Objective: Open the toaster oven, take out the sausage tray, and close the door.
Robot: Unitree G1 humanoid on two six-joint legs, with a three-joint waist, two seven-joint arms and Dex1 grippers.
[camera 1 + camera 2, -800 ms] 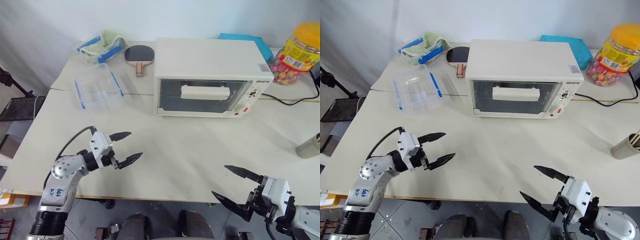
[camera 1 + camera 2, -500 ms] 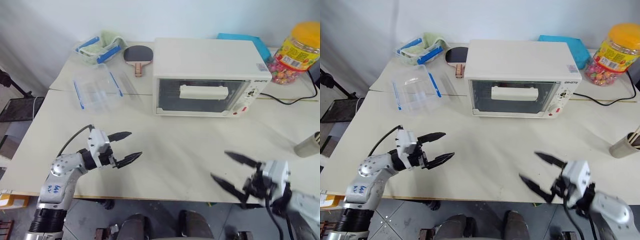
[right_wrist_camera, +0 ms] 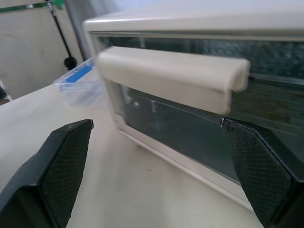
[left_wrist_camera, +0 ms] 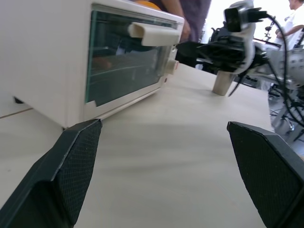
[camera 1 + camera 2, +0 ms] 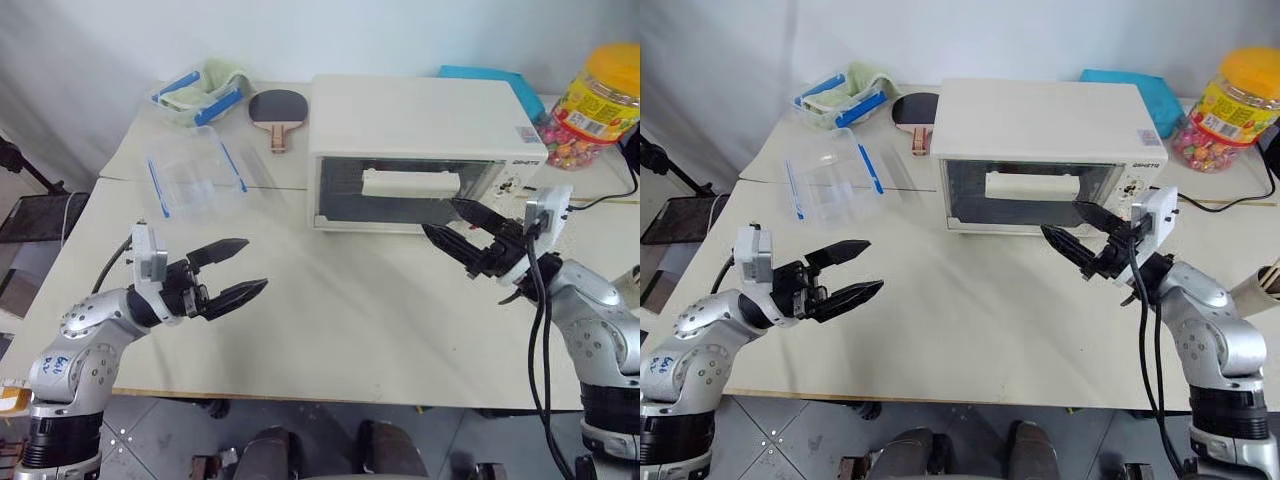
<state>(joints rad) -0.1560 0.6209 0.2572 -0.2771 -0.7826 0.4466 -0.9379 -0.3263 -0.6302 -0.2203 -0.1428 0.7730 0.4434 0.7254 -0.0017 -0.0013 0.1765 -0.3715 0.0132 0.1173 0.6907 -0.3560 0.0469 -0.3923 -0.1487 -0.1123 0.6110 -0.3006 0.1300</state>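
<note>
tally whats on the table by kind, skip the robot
toaster oven: 1
clear plastic boxes with blue clips: 2
table tennis paddle: 1
candy jar: 1
blue flat item behind the oven: 1
cup at the right edge: 1
total: 7

Behind the door [image 5: 405, 195] glass of the toaster oven [image 5: 420, 150], only dim rack lines and a faint reddish blur (too vague to name as the sausage tray); candy jar [image 5: 592, 105] cut by the right edge; cup [image 5: 618, 290] likewise half out of frame; control knobs [image 5: 510, 187] too small to read.
</note>
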